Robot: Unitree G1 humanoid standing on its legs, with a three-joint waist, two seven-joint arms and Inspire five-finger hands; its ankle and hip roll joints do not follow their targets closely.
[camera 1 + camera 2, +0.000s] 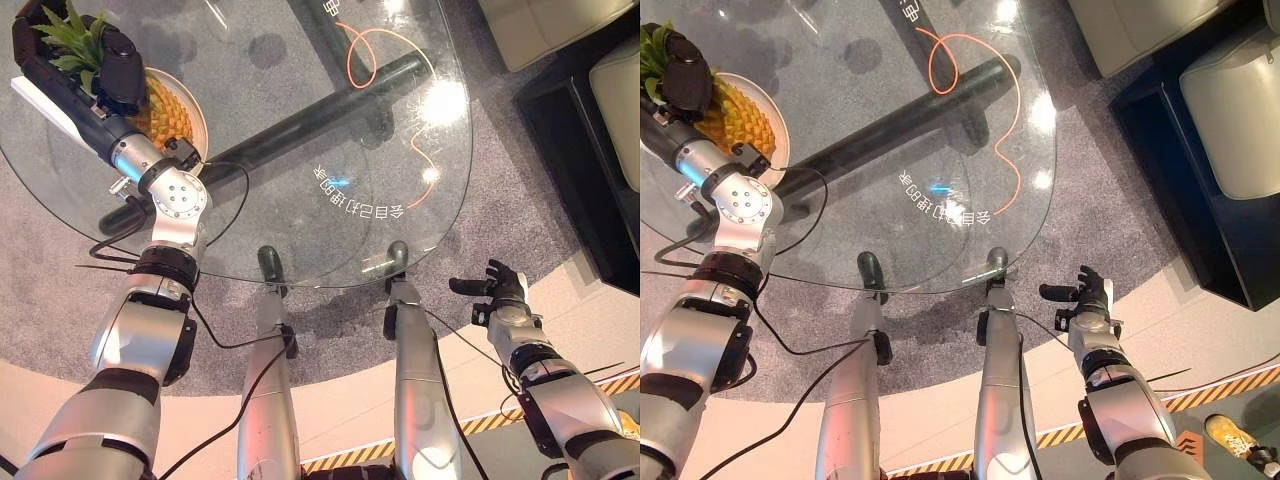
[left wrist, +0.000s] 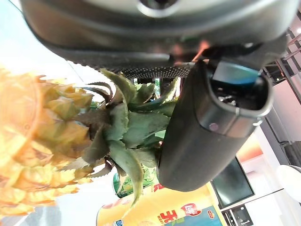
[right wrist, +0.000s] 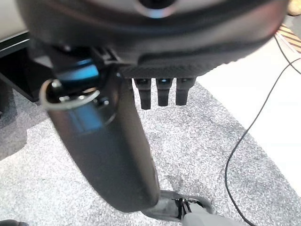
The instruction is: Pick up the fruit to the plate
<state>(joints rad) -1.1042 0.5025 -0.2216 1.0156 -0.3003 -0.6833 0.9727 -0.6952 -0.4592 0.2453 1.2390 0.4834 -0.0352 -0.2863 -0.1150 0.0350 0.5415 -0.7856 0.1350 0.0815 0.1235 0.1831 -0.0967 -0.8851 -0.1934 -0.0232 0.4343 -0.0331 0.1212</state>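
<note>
The left hand lies over the pineapple on the plate at the glass table's far left edge. Whether its fingers grip the leafy crown cannot be told. The right hand hangs loosely spread, well apart.

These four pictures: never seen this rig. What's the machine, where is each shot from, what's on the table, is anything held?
It is a humanoid robot with two silver-grey arms ending in dark hands. Two pictures come from a stereo camera on its head, looking down. The other two come from cameras on each wrist, looking along that hand from very close.

In front of it stands a round glass table. At its far left edge a pineapple lies on a white plate. The left hand is on the leafy crown of the fruit; the left wrist view shows the leaves right beside the thumb. Whether the fingers actually grip the crown I cannot tell.

The right hand hangs beside the table, over the grey carpet, fingers relaxed and holding nothing.
</note>
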